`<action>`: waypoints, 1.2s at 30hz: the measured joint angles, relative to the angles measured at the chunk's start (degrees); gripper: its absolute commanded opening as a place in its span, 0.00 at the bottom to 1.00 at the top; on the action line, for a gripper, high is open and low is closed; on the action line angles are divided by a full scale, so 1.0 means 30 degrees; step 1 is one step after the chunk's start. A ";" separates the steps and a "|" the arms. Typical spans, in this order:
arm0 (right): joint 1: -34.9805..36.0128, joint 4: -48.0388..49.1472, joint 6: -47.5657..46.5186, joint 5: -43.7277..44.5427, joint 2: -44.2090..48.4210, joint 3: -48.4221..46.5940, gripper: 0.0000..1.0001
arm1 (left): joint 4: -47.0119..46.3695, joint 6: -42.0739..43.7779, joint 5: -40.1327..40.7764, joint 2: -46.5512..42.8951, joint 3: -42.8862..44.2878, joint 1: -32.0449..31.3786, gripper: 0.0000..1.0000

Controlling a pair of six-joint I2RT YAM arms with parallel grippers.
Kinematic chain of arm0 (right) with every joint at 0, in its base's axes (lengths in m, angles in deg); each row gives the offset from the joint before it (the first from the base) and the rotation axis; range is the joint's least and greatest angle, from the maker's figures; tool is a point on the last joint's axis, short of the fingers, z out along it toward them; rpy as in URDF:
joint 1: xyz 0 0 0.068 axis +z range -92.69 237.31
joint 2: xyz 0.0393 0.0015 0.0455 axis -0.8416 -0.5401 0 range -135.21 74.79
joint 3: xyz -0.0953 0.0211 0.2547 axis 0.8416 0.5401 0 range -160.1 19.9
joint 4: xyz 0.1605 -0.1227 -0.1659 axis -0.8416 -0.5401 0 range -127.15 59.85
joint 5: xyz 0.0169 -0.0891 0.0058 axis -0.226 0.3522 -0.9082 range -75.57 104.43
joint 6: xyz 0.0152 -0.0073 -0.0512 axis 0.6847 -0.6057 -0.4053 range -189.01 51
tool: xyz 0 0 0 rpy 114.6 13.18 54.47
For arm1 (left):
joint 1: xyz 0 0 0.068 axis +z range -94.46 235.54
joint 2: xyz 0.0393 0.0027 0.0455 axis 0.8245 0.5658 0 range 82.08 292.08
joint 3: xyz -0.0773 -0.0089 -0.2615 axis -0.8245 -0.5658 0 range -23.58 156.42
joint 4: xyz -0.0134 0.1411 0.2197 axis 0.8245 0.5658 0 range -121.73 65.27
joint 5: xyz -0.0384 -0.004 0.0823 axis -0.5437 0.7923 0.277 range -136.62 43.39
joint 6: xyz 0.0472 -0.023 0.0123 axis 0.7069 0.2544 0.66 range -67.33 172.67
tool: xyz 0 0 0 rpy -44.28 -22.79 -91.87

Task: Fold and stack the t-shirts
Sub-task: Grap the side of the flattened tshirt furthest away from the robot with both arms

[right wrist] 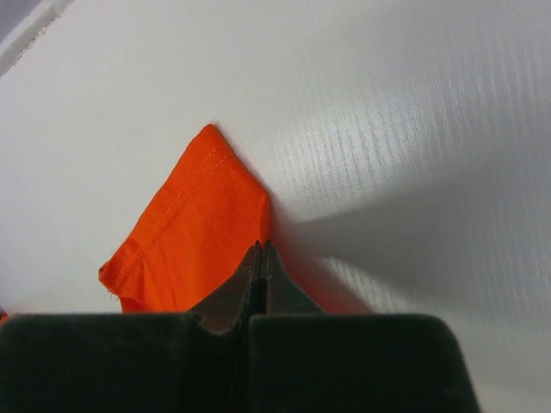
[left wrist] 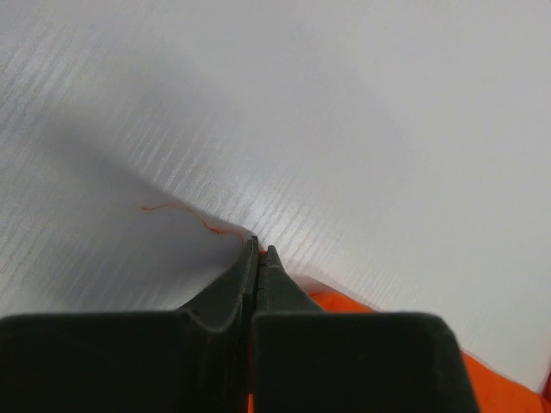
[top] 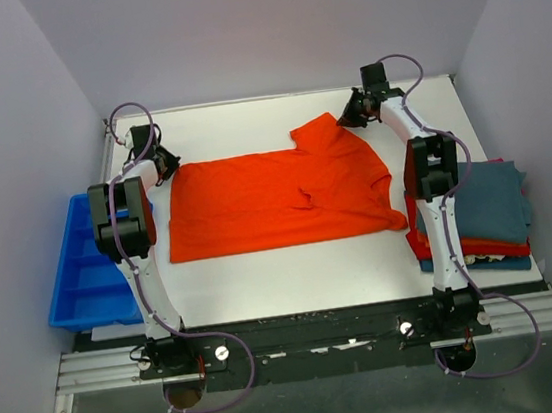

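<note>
The bright orange-red t-shirt (top: 275, 198) lies spread across the middle of the table. My left gripper (top: 163, 168) is at its far left corner. In the left wrist view the gripper (left wrist: 260, 248) is shut, with orange cloth (left wrist: 362, 308) pinched between the jaws and a loose orange thread (left wrist: 185, 211) ahead. My right gripper (top: 354, 116) is at the far right sleeve. In the right wrist view it (right wrist: 262, 247) is shut on the edge of the orange sleeve (right wrist: 194, 237). A stack of folded shirts (top: 487, 203), teal over red over blue, sits at the right edge.
A rigid blue plastic bin (top: 87, 265) stands on the table's left side. White walls close in the back and both sides. The arm bases sit on a black rail (top: 312, 338) at the near edge.
</note>
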 measured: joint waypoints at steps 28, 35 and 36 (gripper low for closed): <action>0.0000 0.1399 -0.0991 -0.1086 0.6790 0.7322 0.01 | 0.1129 0.0860 0.0430 -0.2346 -0.1151 0.0211 0.00; 0.0000 0.1741 -0.1268 -0.1647 0.8182 0.9457 0.01 | 0.0940 0.1005 0.0423 -0.3548 -0.2331 0.0211 0.00; 0.0000 0.1778 -0.1297 -0.1683 0.8422 0.9697 0.01 | 0.0925 0.1020 0.0423 -0.3738 -0.2514 0.0211 0.00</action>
